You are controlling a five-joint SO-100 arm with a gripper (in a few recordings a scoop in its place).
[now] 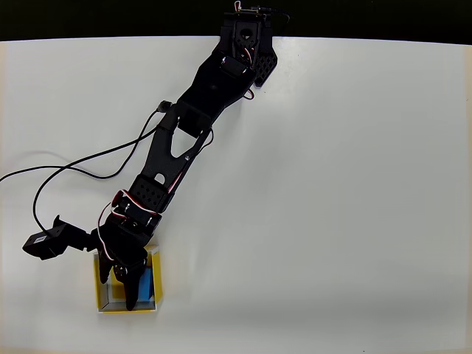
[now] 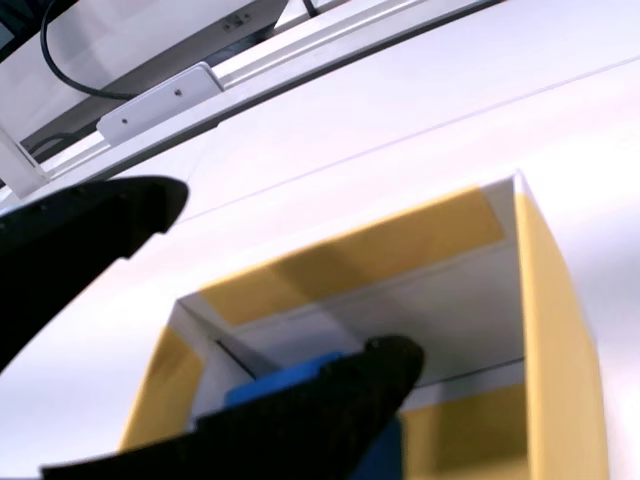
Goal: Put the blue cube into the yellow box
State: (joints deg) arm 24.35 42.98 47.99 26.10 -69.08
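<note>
One arm: black, reaching from 12 toward 7 o'clock on the white table
One gripper: fingers spread, over the box
One blue cube: inside the box, at one fingertip
One yellow box: near the table's 6 o'clock edge
Open room: wide at 3 o'clock

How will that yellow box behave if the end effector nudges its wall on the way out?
Likely slides or tips: the yellow box has thin walls and sits loose on the smooth white table. It probably flexes too, looking like folded card in the wrist view. The blue cube inside may add slight ballast. The end effector is over it.
</note>
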